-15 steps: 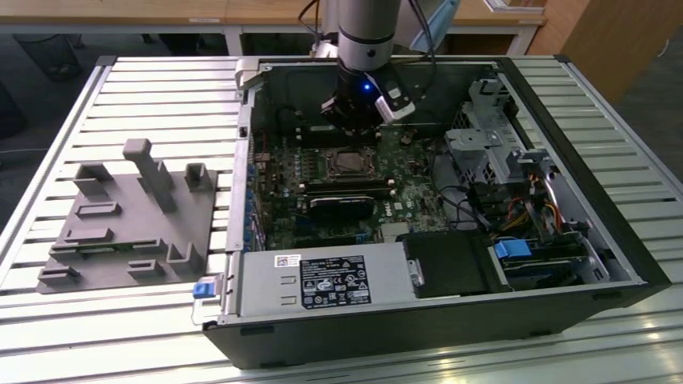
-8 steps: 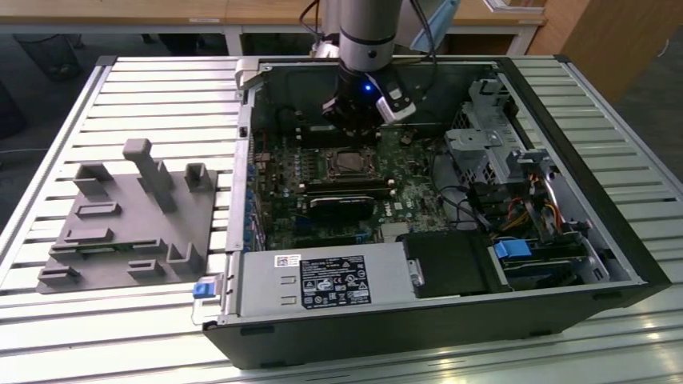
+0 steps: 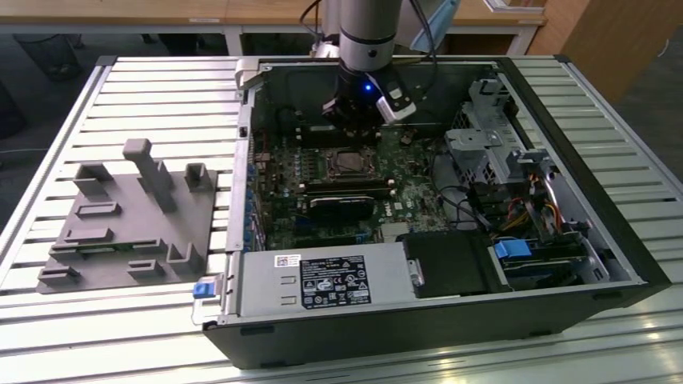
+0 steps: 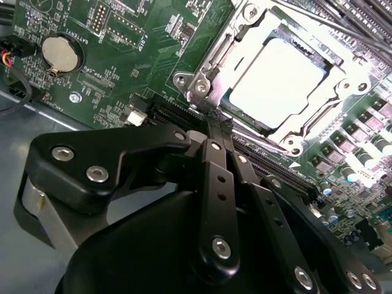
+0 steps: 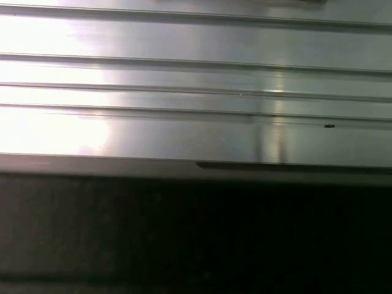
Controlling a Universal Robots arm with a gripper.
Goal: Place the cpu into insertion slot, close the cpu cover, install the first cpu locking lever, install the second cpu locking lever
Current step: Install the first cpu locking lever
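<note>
Slatted metal table (image 3: 128, 88), gripper (image 4: 211, 125) closed empty beside cpu cover (image 4: 245, 33), cpu (image 4: 275, 82) seated, second wrist view.

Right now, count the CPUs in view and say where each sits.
1. The cpu sits on the green motherboard, framed by the cpu cover, just beyond the gripper. The arm may hide others.

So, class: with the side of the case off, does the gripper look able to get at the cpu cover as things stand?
Probably yes. The gripper sits just beside the cpu cover, which lies over the cpu, and nothing stands between them.
</note>
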